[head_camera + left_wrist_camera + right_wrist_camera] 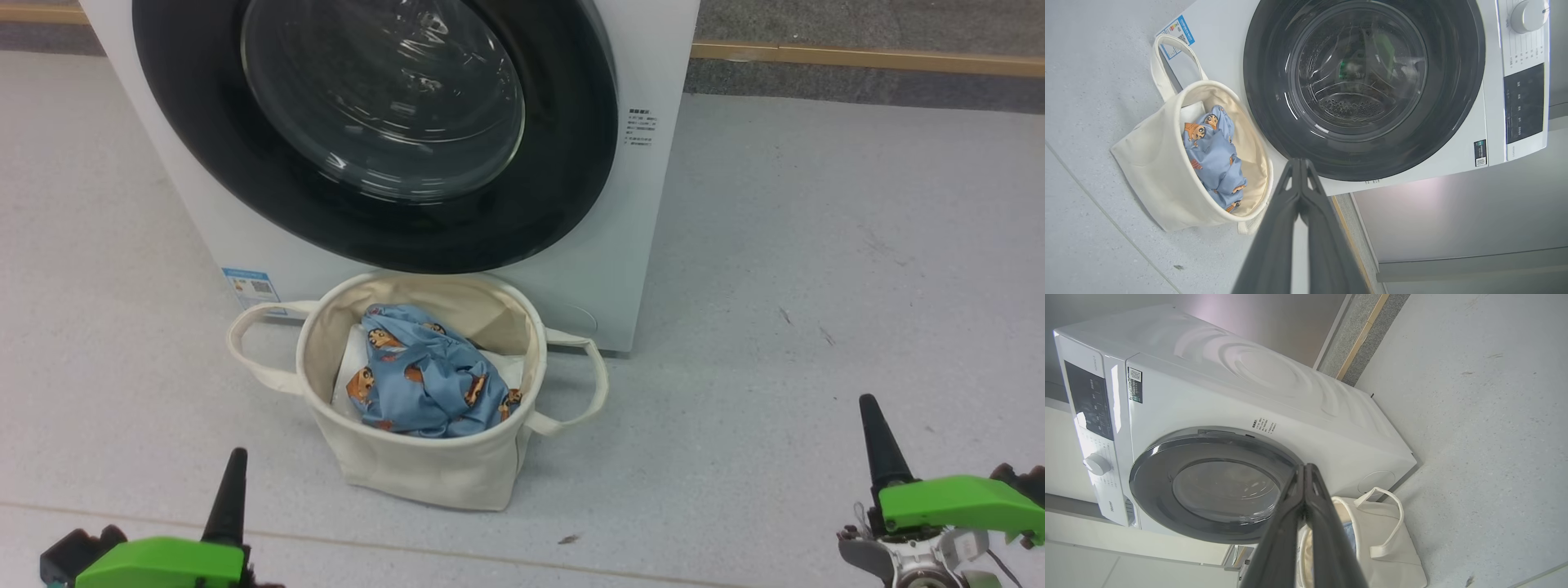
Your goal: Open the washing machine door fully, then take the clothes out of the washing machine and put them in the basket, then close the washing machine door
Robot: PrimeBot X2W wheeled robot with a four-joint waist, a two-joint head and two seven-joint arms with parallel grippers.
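**Step in hand (judged):** final closure of the washing machine door [384, 106].

- The door lies against the front of the washing machine [645, 204]. Whether the latch has caught cannot be told.
- To finish well, check that the black rim sits flush all round.
- If it does not, press on the rim, never on the glass.
- Approach from above the basket [424, 474], which stands on the floor just before the door's lower edge.
- The left gripper [237, 461] and right gripper [869, 408] are both clenched and grasp nothing. They sit low, well apart from the machine.

**Contents:** the basket holds the clothes [424, 380], crumpled on a white folded sheet [349, 367]. No fabric can be made out through the door glass
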